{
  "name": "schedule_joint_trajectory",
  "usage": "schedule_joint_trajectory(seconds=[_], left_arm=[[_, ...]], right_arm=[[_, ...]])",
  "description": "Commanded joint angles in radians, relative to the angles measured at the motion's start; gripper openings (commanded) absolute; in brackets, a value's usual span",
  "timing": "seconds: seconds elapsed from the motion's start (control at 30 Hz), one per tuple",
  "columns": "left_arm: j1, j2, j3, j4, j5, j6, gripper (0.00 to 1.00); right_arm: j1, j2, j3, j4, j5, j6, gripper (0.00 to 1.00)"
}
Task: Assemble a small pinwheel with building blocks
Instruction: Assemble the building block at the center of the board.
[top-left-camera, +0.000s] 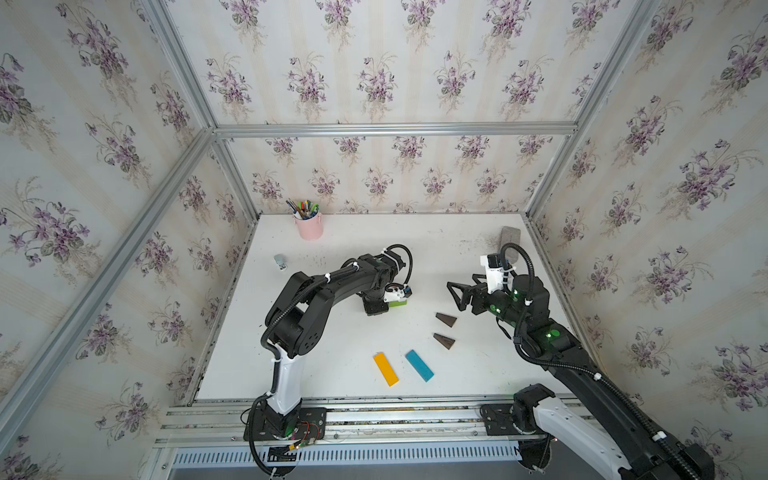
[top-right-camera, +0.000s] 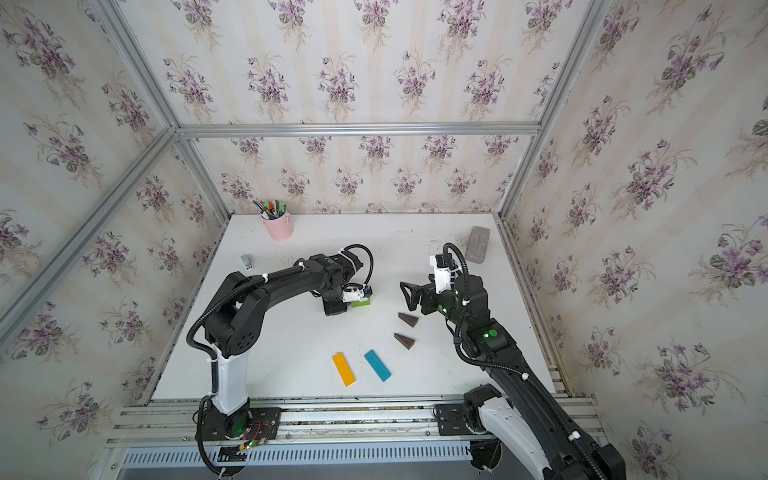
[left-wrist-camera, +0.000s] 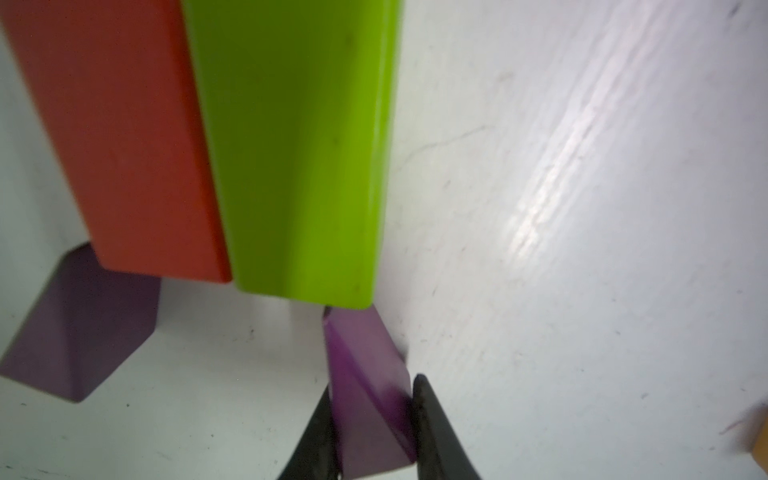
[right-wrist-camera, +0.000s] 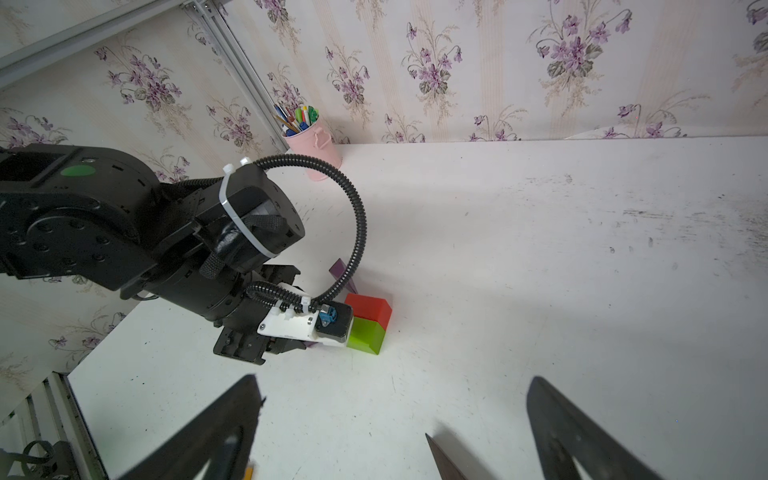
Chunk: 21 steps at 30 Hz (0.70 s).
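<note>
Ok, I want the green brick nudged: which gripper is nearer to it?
Left. The left gripper, shut on a purple wedge, is beside the green brick; the right gripper hangs open farther off, by a brown wedge.

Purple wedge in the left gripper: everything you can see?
Glossy purple triangular wedge, painted, wood or plastic by its look. The shut left gripper pinches its two sides. It sits at the white table, narrow end at a corner of the glossy green rectangular brick; real contact unclear.
</note>
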Motion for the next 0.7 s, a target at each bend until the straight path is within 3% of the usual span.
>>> schedule_joint_trajectory(seconds=[0.0,0.13,0.47,0.67], left_arm=[[0.000,-0.007,-0.007,-0.005,0.012,0.009,0.26],[0.002,-0.026,-0.030,0.004,0.020,0.022,0.39],[0.002,-0.099,-0.059,0.088,0.032,0.050,0.44],[0.038,-0.265,-0.158,0.199,0.026,0.031,0.47]], right_arm=[[0.000,-0.004,0.000,0.018,-0.002,-0.002,1.00],[0.000,-0.003,-0.002,0.021,-0.002,-0.001,1.00],[0.000,0.003,-0.006,0.029,-0.008,0.001,1.00],[-0.001,0.013,0.036,-0.011,0.019,-0.010,1.00]])
